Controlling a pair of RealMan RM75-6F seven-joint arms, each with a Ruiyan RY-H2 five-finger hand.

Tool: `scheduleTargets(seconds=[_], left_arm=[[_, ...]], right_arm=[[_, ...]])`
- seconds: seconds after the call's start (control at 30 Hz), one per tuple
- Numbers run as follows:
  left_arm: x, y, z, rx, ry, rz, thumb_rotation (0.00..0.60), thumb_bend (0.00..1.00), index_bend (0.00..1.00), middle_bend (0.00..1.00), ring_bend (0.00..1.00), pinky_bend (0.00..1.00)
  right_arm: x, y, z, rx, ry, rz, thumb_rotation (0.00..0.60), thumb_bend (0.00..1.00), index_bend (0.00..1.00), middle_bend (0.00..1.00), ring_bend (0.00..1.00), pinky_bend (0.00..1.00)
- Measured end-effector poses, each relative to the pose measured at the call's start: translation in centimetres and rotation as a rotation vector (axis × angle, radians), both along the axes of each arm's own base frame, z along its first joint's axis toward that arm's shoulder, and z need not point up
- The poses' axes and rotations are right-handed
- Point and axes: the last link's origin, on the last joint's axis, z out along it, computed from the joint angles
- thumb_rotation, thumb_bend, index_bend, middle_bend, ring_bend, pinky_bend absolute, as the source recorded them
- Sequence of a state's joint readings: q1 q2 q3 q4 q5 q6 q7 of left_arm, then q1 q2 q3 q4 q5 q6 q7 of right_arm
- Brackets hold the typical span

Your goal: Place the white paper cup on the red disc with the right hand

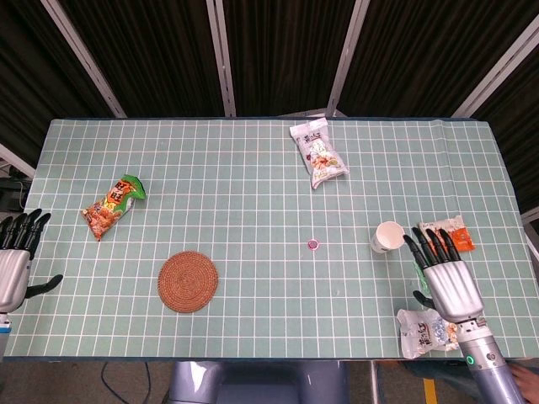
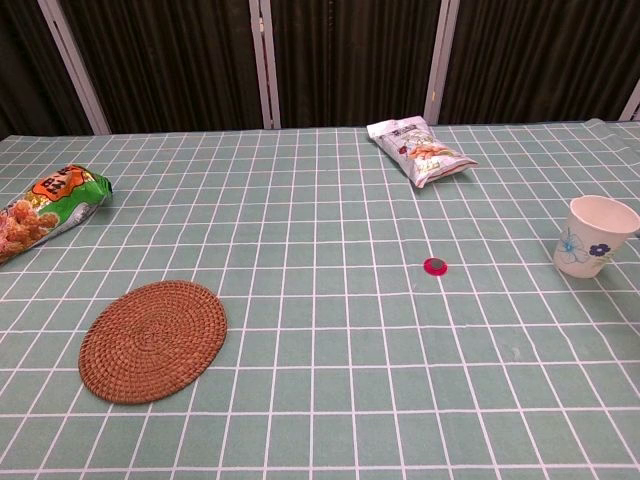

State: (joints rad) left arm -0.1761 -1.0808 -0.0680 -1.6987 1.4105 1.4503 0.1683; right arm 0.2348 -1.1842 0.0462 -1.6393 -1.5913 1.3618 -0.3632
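Observation:
The white paper cup with a blue flower print stands upright on the right side of the table. The small red disc lies near the table's middle, left of the cup. My right hand is open, fingers spread, just right of and nearer than the cup, not touching it. At the table's left edge my left hand is open and holds nothing. Neither hand shows in the chest view.
A round woven mat lies front left. A green snack bag is at the left, a white snack bag at the back. By my right hand lie an orange packet, a green packet and a white packet.

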Motion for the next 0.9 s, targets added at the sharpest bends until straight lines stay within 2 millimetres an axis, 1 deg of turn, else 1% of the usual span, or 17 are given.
scheduleTargets(seconds=[0.1, 0.23, 0.3, 0.4, 0.5, 0.7, 0.9], left_arm=[[0.0, 0.3, -0.2, -0.007, 0.003, 0.001, 0.600, 0.00, 0.00, 0.00, 0.00, 0.00], [-0.1, 0.6, -0.3, -0.005, 0.010, 0.011, 0.600, 0.00, 0.00, 0.00, 0.00, 0.00], [-0.1, 0.7, -0.3, -0.002, 0.011, 0.015, 0.600, 0.00, 0.00, 0.00, 0.00, 0.00], [-0.1, 0.7, -0.3, -0.002, 0.015, 0.021, 0.600, 0.00, 0.00, 0.00, 0.00, 0.00], [-0.2, 0.7, -0.4, -0.004, 0.018, 0.029, 0.600, 0.00, 0.00, 0.00, 0.00, 0.00], [-0.5, 0.9, -0.6, -0.010, 0.019, 0.044, 0.600, 0.00, 0.00, 0.00, 0.00, 0.00], [-0.6, 1.0, -0.6, -0.014, 0.015, 0.044, 0.600, 0.00, 0.00, 0.00, 0.00, 0.00]], right_arm=[[0.9, -0.8, -1.0, 0.026, 0.078, 0.070, 0.600, 0.00, 0.00, 0.00, 0.00, 0.00], [2.8, -2.6, -3.3, 0.069, 0.229, 0.218, 0.600, 0.00, 0.00, 0.00, 0.00, 0.00], [3.5, -3.4, -4.4, 0.095, 0.300, 0.274, 0.600, 0.00, 0.00, 0.00, 0.00, 0.00], [3.8, -4.5, -5.9, 0.128, 0.396, 0.324, 0.600, 0.00, 0.00, 0.00, 0.00, 0.00], [3.5, -5.9, -7.5, 0.154, 0.526, 0.365, 0.600, 0.00, 0.00, 0.00, 0.00, 0.00], [2.0, -7.9, -9.5, 0.165, 0.714, 0.377, 0.600, 0.00, 0.00, 0.00, 0.00, 0.00], [0.1, -9.4, -10.1, 0.152, 0.848, 0.332, 0.600, 0.00, 0.00, 0.00, 0.00, 0.00]])
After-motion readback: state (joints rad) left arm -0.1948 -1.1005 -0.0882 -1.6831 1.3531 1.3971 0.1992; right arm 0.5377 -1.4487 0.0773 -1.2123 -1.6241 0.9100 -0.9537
